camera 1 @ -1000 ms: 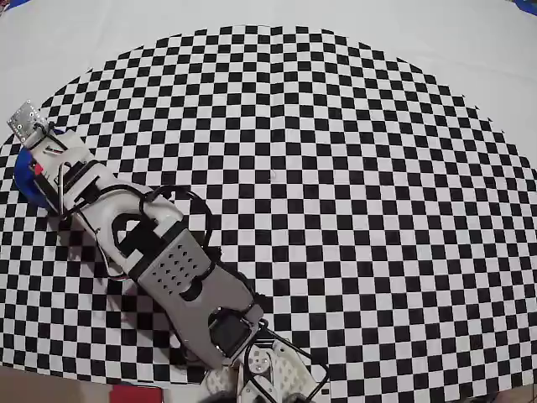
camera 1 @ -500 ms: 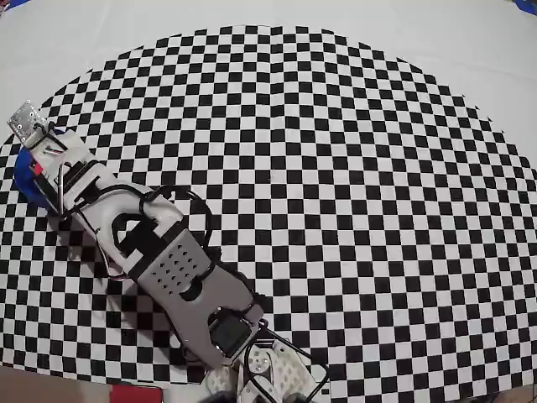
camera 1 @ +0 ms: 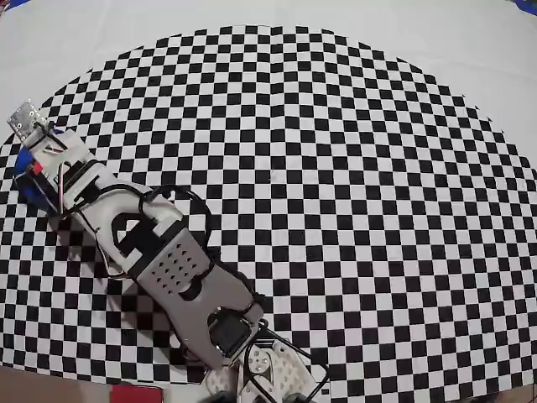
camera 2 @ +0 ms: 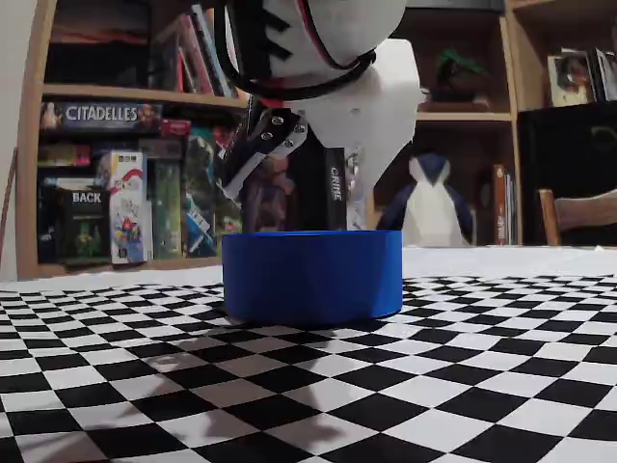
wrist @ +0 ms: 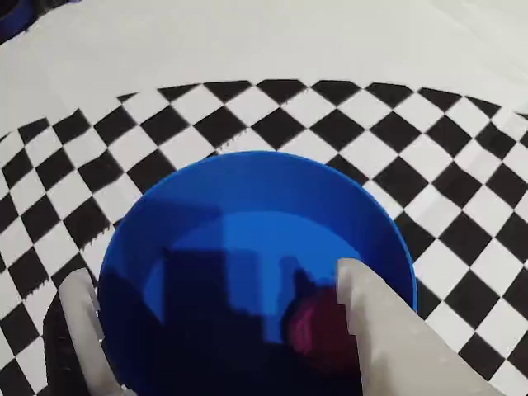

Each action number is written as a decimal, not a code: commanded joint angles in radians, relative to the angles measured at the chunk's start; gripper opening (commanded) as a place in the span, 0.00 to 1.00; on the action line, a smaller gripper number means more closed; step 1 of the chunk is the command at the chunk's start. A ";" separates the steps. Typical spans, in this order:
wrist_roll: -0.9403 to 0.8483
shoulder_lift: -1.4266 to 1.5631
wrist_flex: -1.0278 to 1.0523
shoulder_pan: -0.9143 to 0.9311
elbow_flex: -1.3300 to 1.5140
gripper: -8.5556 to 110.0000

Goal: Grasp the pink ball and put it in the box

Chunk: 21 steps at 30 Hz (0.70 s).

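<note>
In the wrist view's lower middle, the pink ball (wrist: 312,328) is sitting inside the box (wrist: 247,177). The gripper (wrist: 219,330) is hanging spread over it, empty. Light and prone to rolling, the ball is probably best pinched across its middle.

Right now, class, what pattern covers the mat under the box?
Black-and-white checks on the mat, clearest in the overhead view.

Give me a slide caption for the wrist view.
Tool open over the blue container, pink ball inside it.
</note>
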 commanded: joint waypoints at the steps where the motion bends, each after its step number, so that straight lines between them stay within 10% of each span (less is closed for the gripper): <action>1: 0.018 0.049 -0.021 0.014 -0.049 0.36; 12: 0.224 0.158 -0.071 0.075 -0.034 0.36; 21: 0.787 0.337 -0.066 0.164 0.037 0.09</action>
